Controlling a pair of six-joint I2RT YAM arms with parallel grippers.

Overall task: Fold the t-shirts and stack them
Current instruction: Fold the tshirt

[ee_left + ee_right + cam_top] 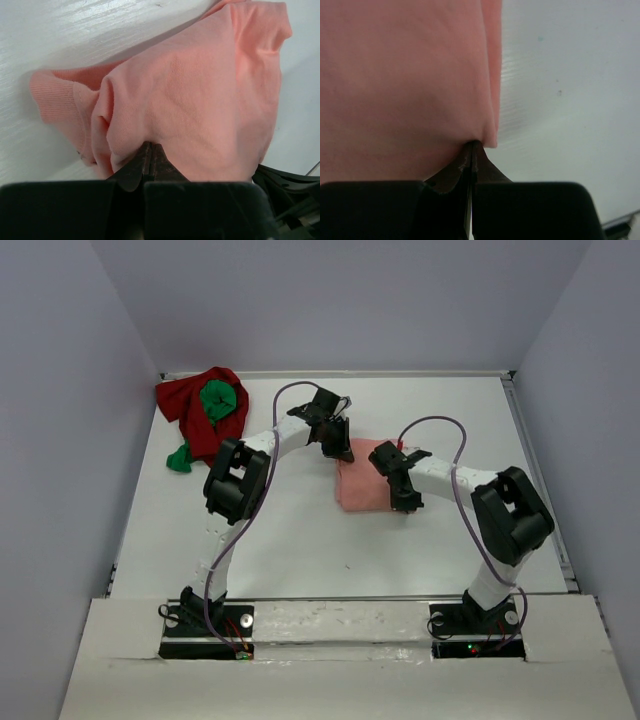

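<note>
The salmon-pink t-shirt [362, 487] lies folded into a small bundle at the table's middle. My left gripper [338, 448] is shut on its far left edge; in the left wrist view the shirt [200, 100] bunches at the closed tips [150, 146]. My right gripper [406, 502] is shut on its near right corner; in the right wrist view the cloth [405, 80] fills the left side above the closed tips [474, 144]. The dark red t-shirt [190, 400] lies crumpled at the far left corner with the bright green t-shirt [219, 400] bunched on it.
A green end of cloth [180, 459] trails toward me from the crumpled pile. White walls enclose the table on the left, back and right. The table's right rail [540, 480] runs beside my right arm.
</note>
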